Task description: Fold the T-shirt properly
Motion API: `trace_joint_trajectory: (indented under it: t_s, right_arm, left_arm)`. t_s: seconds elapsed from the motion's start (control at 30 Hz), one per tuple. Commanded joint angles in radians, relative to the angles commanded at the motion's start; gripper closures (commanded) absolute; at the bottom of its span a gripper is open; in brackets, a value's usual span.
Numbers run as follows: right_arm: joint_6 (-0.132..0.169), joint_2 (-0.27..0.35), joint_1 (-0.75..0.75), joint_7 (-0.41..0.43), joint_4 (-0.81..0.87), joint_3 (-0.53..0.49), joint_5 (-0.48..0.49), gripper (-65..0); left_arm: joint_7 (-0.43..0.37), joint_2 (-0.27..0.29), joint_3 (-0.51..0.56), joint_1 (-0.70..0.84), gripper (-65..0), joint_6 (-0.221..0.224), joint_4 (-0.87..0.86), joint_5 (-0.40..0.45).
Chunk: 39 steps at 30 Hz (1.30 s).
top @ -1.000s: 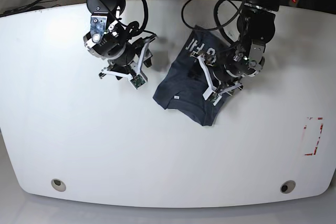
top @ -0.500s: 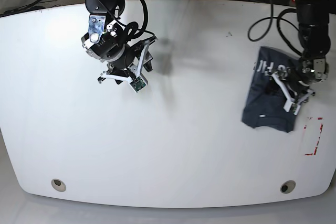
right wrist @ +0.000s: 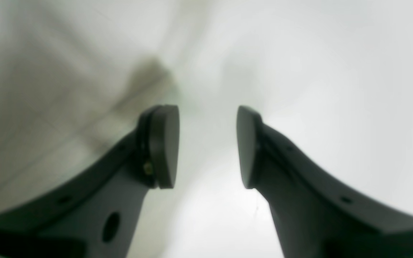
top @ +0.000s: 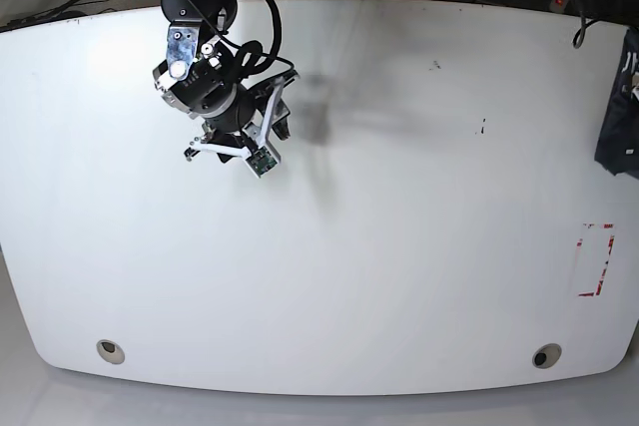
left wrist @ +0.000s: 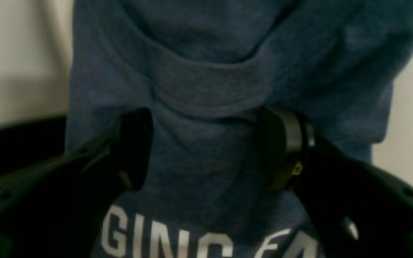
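the left gripper [left wrist: 203, 147] is the one at work: in its wrist view its two dark pads sit well apart, with a raised fold of the t-shirt [left wrist: 228, 71] bulging between them. cloth fills the gap, but whether the pads are pinching it or only straddling it i cannot tell. white block letters run along the near edge of that view, so the printed side faces the camera, and the cloth is bunched in soft ridges rather than laid flat.

in the base view only a dark strip of the t-shirt [top: 621, 112] shows at the far right edge of the white table [top: 399, 276], partly out of frame; the left gripper itself is not visible there. the shirt looks to be at or past the table's right border, perhaps hanging. that placement suggests it is being carried or set aside rather than folded.

the right gripper [right wrist: 208, 147] has its pads parted with nothing between them, only blurred white tabletop beyond. in the base view the right gripper [top: 235, 142] hangs over the far left part of the table, well apart from the shirt, probably parked to keep out of the way.

a red outlined rectangle [top: 595, 259] is marked on the table near the right edge; its purpose is unclear.
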Motion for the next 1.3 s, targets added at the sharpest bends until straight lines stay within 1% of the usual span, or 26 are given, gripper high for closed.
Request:
trace_joint_trajectory:
  t_s: [0.07, 0.13, 0.2, 0.27, 0.33, 0.4, 0.43, 0.47, 0.53, 0.57, 0.6, 0.67, 0.7, 0.77, 0.8, 0.83, 0.9, 0.97, 1.03, 1.1, 1.17, 1.2, 1.23, 1.3]
  right_arm:
    - [0.000, 0.003, 0.017, 0.009, 0.000, 0.000, -0.008, -24.7]
    - [0.000, 0.037, 0.028, 0.052, -0.003, 0.009, -0.009, -24.7]
    - [0.000, 0.055, 0.034, 0.097, -0.006, 0.025, -0.008, -24.7]
    - [0.000, 0.064, 0.038, 0.166, -0.011, 0.064, -0.008, -24.7]
    - [0.000, 0.064, 0.055, 0.229, -0.026, 0.120, -0.009, -24.7]
    - [0.000, 0.064, 0.072, 0.308, -0.055, 0.189, -0.009, -24.7]
    - [0.000, 0.068, 0.084, 0.348, -0.072, 0.218, -0.009, -25.0]
    - [0.000, 0.083, 0.097, 0.405, -0.094, 0.256, -0.009, -25.2]
    - [0.000, 0.103, 0.104, 0.468, -0.117, 0.295, -0.009, -25.2]
    - [0.000, 0.115, 0.104, 0.511, -0.132, 0.321, -0.009, -25.2]
    - [0.000, 0.124, 0.104, 0.535, -0.141, 0.336, -0.011, -25.2]
    - [0.000, 0.150, 0.104, 0.578, -0.158, 0.364, -0.026, -25.4]
    - [0.000, 0.164, 0.104, 0.592, -0.166, 0.381, -0.043, -25.4]
    - [0.000, 0.181, 0.098, 0.621, -0.178, 0.407, -0.055, -25.4]
    - [0.000, 0.187, 0.095, 0.641, -0.187, 0.420, -0.060, -25.4]
    - [0.000, 0.190, 0.084, 0.678, -0.206, 0.445, -0.064, -25.4]
    - [0.000, 0.196, 0.064, 0.729, -0.233, 0.480, -0.064, -25.0]
    - [0.000, 0.198, 0.040, 0.807, -0.287, 0.522, -0.058, -24.9]
    - [0.000, 0.195, 0.018, 0.870, -0.325, 0.545, -0.057, -24.7]
    - [0.000, 0.193, -0.032, 0.962, -0.365, 0.549, -0.054, -24.7]
    - [0.000, 0.190, -0.075, 1.028, -0.396, 0.549, -0.052, -24.7]
    - [0.000, 0.190, -0.104, 1.062, -0.414, 0.549, -0.041, -24.7]
    - [0.000, 0.190, -0.121, 1.076, -0.425, 0.549, -0.028, -24.7]
    - [0.000, 0.195, -0.180, 1.097, -0.442, 0.549, 0.020, -24.7]
  left_arm:
    - [0.000, 0.002, -0.040, 0.005, -42.6, -0.008, 0.044, 0.000]
    - [0.006, 0.009, -0.074, 0.006, -42.6, -0.008, 0.120, 0.002]
    - [0.029, 0.015, -0.078, 0.006, -42.4, -0.008, 0.175, -0.005]
    - [0.044, 0.060, -0.080, 0.002, -42.2, -0.008, 0.264, -0.002]
    - [0.032, 0.103, -0.081, 0.000, -42.2, -0.008, 0.330, 0.000]
    - [-0.012, 0.163, -0.078, 0.000, -42.6, 0.044, 0.397, 0.000]
    - [-0.043, 0.190, -0.074, 0.000, -42.8, 0.081, 0.419, 0.002]
    - [-0.086, 0.222, -0.057, 0.000, -42.9, 0.123, 0.437, 0.003]
    - [-0.144, 0.252, -0.008, 0.000, -42.9, 0.180, 0.448, 0.003]
    - [-0.195, 0.273, 0.040, -0.002, -42.9, 0.226, 0.451, 0.003]
    - [-0.235, 0.284, 0.068, -0.002, -42.9, 0.256, 0.451, 0.003]
    - [-0.336, 0.310, 0.127, 0.006, -42.9, 0.341, 0.453, 0.003]
    - [-0.405, 0.330, 0.167, 0.008, -42.9, 0.390, 0.453, 0.003]
    - [-0.489, 0.353, 0.226, 0.028, -42.9, 0.450, 0.453, 0.003]
    - [-0.512, 0.358, 0.245, 0.046, -42.9, 0.470, 0.454, 0.003]
    - [-0.549, 0.359, 0.269, 0.080, -42.9, 0.497, 0.468, 0.003]
    - [-0.582, 0.365, 0.290, 0.120, -42.9, 0.526, 0.511, 0.003]
    - [-0.614, 0.407, 0.322, 0.192, -42.9, 0.551, 0.568, 0.003]
    - [-0.621, 0.436, 0.328, 0.238, -42.8, 0.555, 0.605, 0.003]
    - [-0.623, 0.471, 0.328, 0.319, -42.4, 0.555, 0.663, 0.008]
    - [-0.623, 0.494, 0.322, 0.387, -42.2, 0.555, 0.700, 0.028]
    - [-0.624, 0.516, 0.316, 0.434, -42.2, 0.555, 0.730, 0.046]
    - [-0.624, 0.528, 0.315, 0.463, -42.1, 0.555, 0.750, 0.054]
    - [-0.624, 0.571, 0.313, 0.560, -42.1, 0.555, 0.806, 0.075]
